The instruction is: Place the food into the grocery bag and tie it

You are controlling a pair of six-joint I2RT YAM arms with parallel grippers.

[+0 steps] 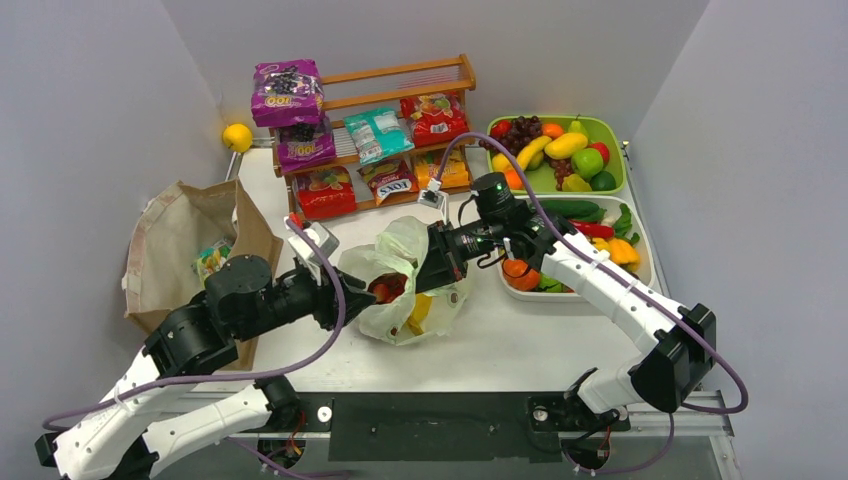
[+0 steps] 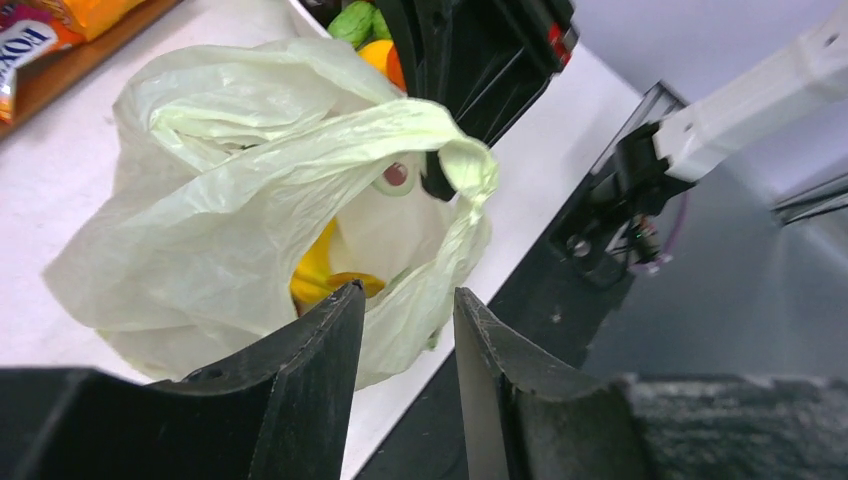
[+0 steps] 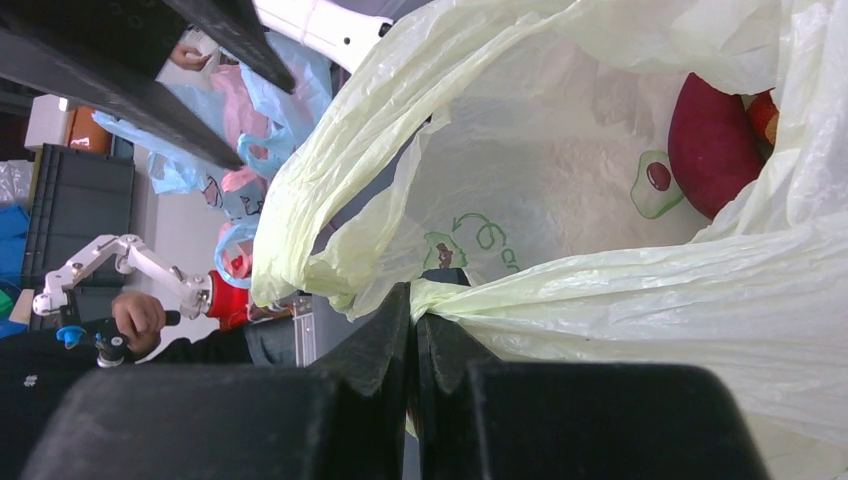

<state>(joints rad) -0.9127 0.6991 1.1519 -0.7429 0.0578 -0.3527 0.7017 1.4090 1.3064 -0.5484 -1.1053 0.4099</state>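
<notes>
Though unclear from above, right gripper (image 3: pixel 413 302) clamps grocery bag (image 3: pixel 600 290), left gripper (image 2: pixel 408 296) parted.

Bright, even overhead light. White bench (image 1: pixel 520 350): soft, faint shadows beneath the arms. Pale green translucent plastic grocery bag (image 2: pixel 230 200) lit through, mild sheen on its creases. Wrist views: black left gripper fingers (image 2: pixel 300 390) and right gripper fingers (image 3: pixel 370 350) close, dark, blurred; far background soft.

We read FOX'S on a red-and-white snack packet (image 1: pixel 398 185) on the wooden rack's (image 1: pixel 400 75) lower shelf, FOX again on a packet corner (image 2: pixel 18 45) in the left wrist view, what looks to us like 100 on the purple packet (image 1: pixel 285 98) up top, green print (image 3: pixel 478 238) on the grocery bag (image 3: pixel 600 290) too crumpled for us to read
</notes>
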